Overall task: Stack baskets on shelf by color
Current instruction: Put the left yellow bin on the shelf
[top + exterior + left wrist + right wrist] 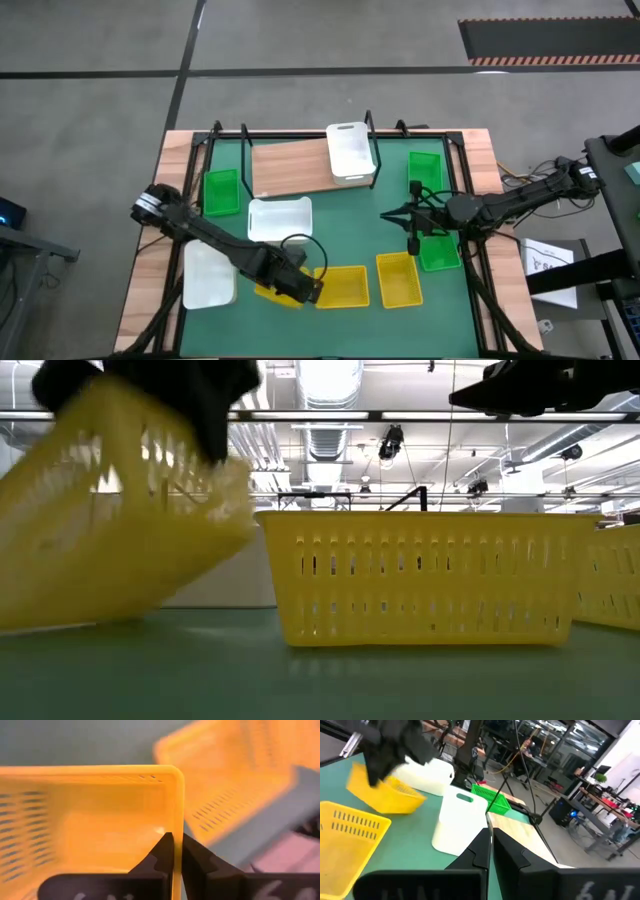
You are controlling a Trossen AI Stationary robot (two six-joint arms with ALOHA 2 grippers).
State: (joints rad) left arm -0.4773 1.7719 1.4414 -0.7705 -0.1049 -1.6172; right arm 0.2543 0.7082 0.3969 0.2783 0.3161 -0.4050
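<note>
My left gripper [306, 289] is shut on a yellow basket [272, 291] near the mat's near edge; that basket shows tilted in the low view [110, 520]. Two more yellow baskets [343, 285] [397, 279] stand on the mat to its right. The shelf [290, 168] at the far side carries one white basket [350, 152]. Two white baskets [280, 218] [209, 275] and three green ones [221, 192] [427, 170] [439, 250] sit around the mat. My right gripper [412, 243] is shut and touches nothing, beside the right green baskets. My left gripper [176, 851] pinches a side wall [179, 822] of the yellow basket close to a rounded corner, with one finger [165, 855] inside the basket and the other outside. The basket is tilted, its held end raised; whether its low end touches the mat I cannot tell.
Black wire posts of the shelf frame [244, 135] stand at the far side. The green mat [350, 235] has free room in its middle, between the white basket and my right arm. The left arm lies slanting across the mat's near-left part.
</note>
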